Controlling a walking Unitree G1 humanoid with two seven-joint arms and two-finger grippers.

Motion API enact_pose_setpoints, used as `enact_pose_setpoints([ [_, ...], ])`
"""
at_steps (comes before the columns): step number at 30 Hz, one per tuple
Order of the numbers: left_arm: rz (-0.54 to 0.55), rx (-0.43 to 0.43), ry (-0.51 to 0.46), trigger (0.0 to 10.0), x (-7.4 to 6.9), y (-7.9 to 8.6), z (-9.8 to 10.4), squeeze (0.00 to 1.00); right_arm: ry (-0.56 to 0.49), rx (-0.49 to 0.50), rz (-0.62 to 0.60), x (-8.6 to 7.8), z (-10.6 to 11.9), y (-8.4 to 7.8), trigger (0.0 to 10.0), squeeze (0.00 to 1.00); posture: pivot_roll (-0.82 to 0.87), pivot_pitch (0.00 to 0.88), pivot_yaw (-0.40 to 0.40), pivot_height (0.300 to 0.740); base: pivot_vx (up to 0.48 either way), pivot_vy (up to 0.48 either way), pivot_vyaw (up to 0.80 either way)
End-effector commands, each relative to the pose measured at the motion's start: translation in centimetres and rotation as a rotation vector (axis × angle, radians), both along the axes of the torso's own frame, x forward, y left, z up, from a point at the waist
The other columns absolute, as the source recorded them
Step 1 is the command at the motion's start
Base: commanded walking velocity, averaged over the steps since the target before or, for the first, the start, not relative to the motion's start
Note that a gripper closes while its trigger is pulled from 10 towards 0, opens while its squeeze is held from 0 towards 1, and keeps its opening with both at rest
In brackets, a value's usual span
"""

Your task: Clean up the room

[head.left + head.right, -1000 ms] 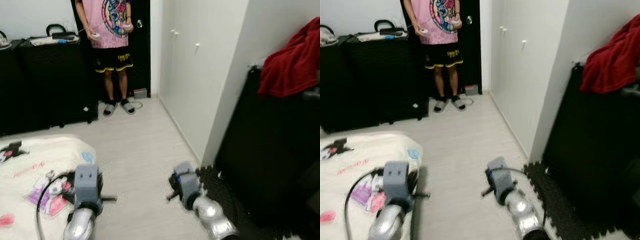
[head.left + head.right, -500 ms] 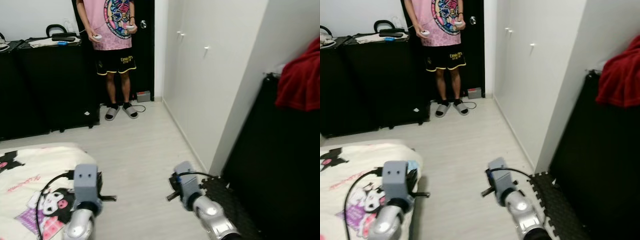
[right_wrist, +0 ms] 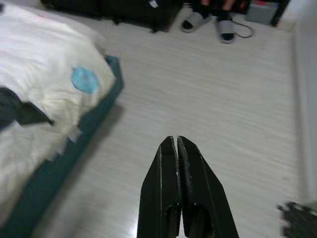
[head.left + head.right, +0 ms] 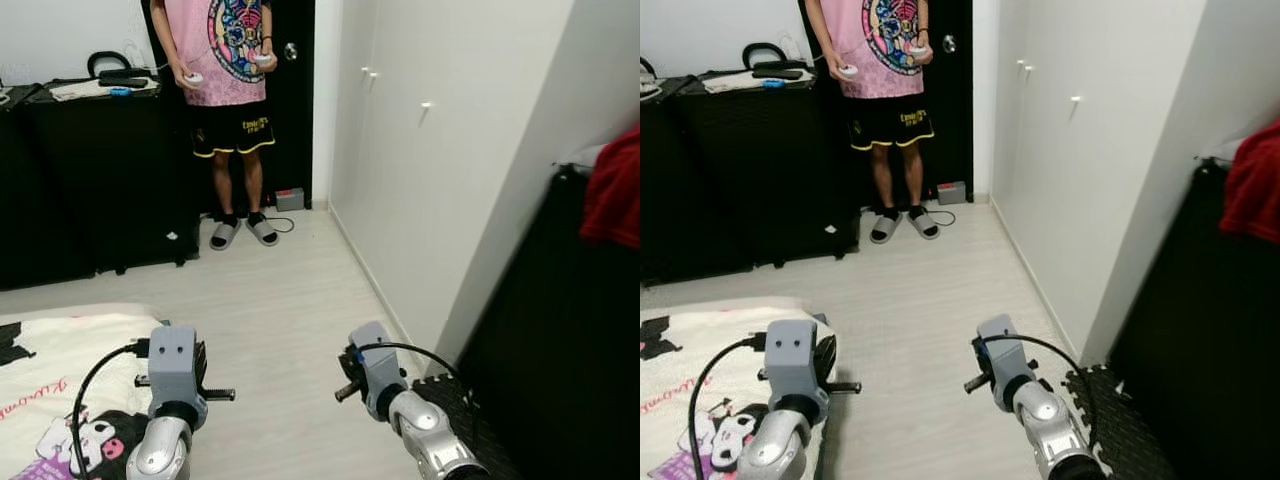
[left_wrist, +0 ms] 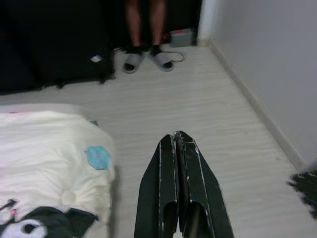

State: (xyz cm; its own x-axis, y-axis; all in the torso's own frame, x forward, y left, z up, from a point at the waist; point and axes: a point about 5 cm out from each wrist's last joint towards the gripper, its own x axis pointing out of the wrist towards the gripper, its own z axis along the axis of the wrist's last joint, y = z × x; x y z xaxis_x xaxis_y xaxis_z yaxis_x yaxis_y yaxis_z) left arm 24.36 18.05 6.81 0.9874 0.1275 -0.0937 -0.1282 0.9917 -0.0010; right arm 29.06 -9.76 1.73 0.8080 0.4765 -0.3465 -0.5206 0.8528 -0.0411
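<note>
My left gripper [image 5: 177, 137] is shut and empty, held over the pale floor beside the bed's corner. My right gripper [image 3: 173, 141] is also shut with nothing in it, above the floor between the bed and the wall. Both wrists, the left [image 4: 173, 362] and the right [image 4: 372, 365], show low in the head views. A red cloth [image 4: 612, 195] hangs over a black piece of furniture [image 4: 555, 330] at the right. The bed [image 4: 45, 365] has a cream cover with cartoon prints and lies at the lower left.
A person [image 4: 222, 70] in a pink shirt stands by the dark door holding two controllers. Black cabinets [image 4: 90, 180] line the back left wall. White wardrobe doors [image 4: 420, 160] run along the right. A black foam mat [image 4: 1120, 430] lies at the lower right. Slippers [image 5: 132, 61] are on the person's feet.
The camera has moved forward: the bed and the red cloth slid toward the frame edges. Both arms keep their pose, grippers still shut.
</note>
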Motion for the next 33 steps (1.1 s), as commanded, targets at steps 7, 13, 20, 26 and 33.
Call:
enact_pose_setpoints([
  [7,-0.001,0.000,0.019,10.0,-0.02,-0.05,-0.30,0.00,0.008,-0.017,-0.001,-0.09,-0.18,-0.42,10.0,0.00,-0.02,0.000,-0.009,0.740,0.261,0.000,0.00],
  [13,0.012,0.013,0.027,10.0,0.01,0.00,-0.41,0.00,0.007,-0.016,-0.004,-0.05,-0.16,-0.43,10.0,0.00,-0.02,0.000,-0.009,0.740,0.000,0.000,0.00],
  [20,0.014,0.014,0.022,10.0,0.07,-0.02,-0.36,0.00,-0.004,-0.039,-0.007,0.05,-0.11,-0.64,10.0,0.00,-0.02,0.000,-0.008,0.740,0.000,0.000,0.00],
  [26,0.011,0.017,0.026,10.0,0.03,-0.13,-0.41,0.00,-0.007,-0.056,0.006,0.01,-0.14,-0.73,10.0,0.00,-0.02,0.000,-0.010,0.740,0.000,0.000,0.28],
  [33,0.014,0.016,0.025,10.0,0.00,-0.14,-0.44,0.00,-0.012,-0.064,0.029,-0.05,-0.13,-0.39,10.0,0.00,-0.02,0.000,-0.013,0.740,0.000,0.000,0.80],
])
